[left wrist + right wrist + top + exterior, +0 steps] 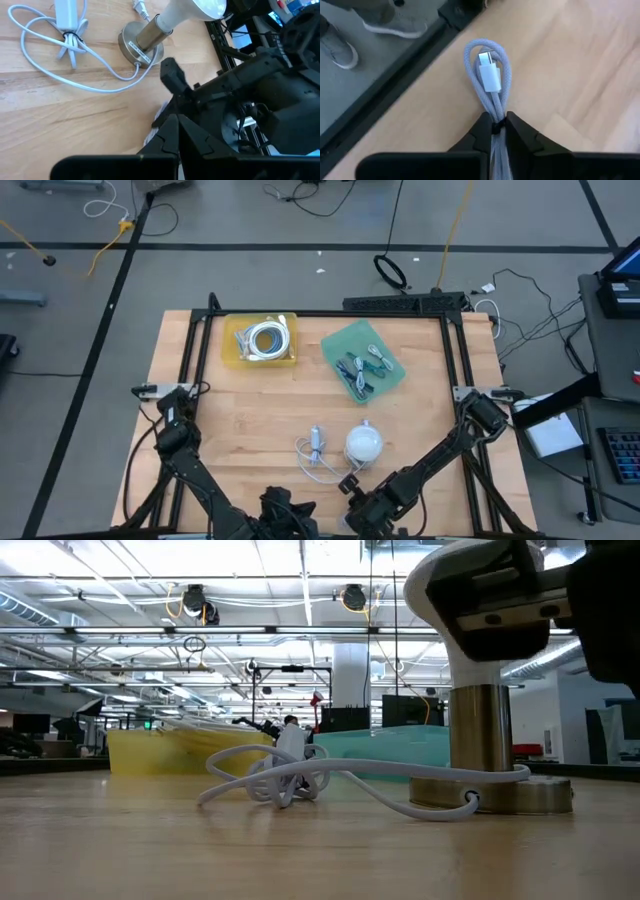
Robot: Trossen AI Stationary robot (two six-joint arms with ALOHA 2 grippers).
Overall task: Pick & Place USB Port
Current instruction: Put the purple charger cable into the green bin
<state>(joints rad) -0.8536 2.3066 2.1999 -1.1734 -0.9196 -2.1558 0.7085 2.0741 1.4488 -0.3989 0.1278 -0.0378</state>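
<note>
High view: pale wood-grain worktop (250, 420); a yellow tray (232, 352) upper left holds a coiled white cable.

Right wrist view: the right gripper (498, 129) has its dark fingers pinched on a looped, braided USB cable (490, 75) at centre.

Left wrist view: the left gripper (177, 131) at the bottom has its fingers closed, empty.

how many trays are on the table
2: a yellow tray at the table's far left holding a coiled white cable, and a green tray to its right holding cables.

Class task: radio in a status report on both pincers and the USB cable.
Right pincer shut on braided USB cable, near table edge. Left pincer shut, empty, waiting near the front edge. Lamp and its cord close by; path otherwise open.
</note>
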